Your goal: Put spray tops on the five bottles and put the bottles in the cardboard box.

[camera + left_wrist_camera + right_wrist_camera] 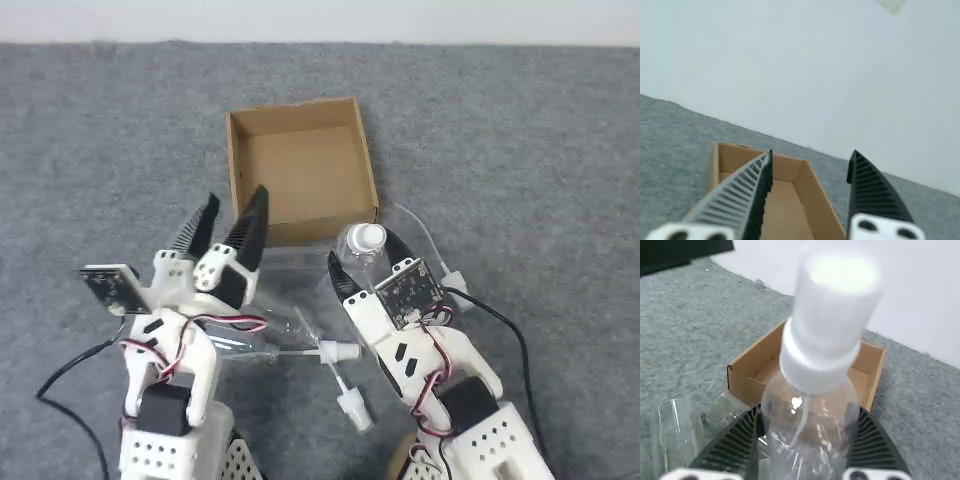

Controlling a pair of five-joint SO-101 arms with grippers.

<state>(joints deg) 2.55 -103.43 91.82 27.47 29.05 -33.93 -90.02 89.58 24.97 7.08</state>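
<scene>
The right gripper (362,256) is clamped on a clear plastic bottle (356,262), its two black ribbed fingers (735,442) pressing the bottle's body from either side just below the shoulder. A white cylindrical spray top (369,236) sits on the bottle's neck, and in the right wrist view this cap (832,315) rises well above the finger tips with the thin tube visible inside the clear body (810,440). The bottle stands roughly upright, just in front of the near wall of the open brown cardboard box (300,232); whether its base touches the surface cannot be told. The right arm reaches forward from the near right edge, its wrist angled toward the box. The left gripper (236,205) holds nothing, its black toothed fingers (747,192) spread apart and pointing at the box's near left corner, the tips over the box wall (815,200). The left arm rises from the near left edge and leans forward. Between the two arms, empty clear bottles (285,325) lie on their sides on the grey carpeted table (520,150). Two loose white spray tops (340,352) with thin tubes rest near them, and a third loose top (455,282) lies just right of the right gripper.
</scene>
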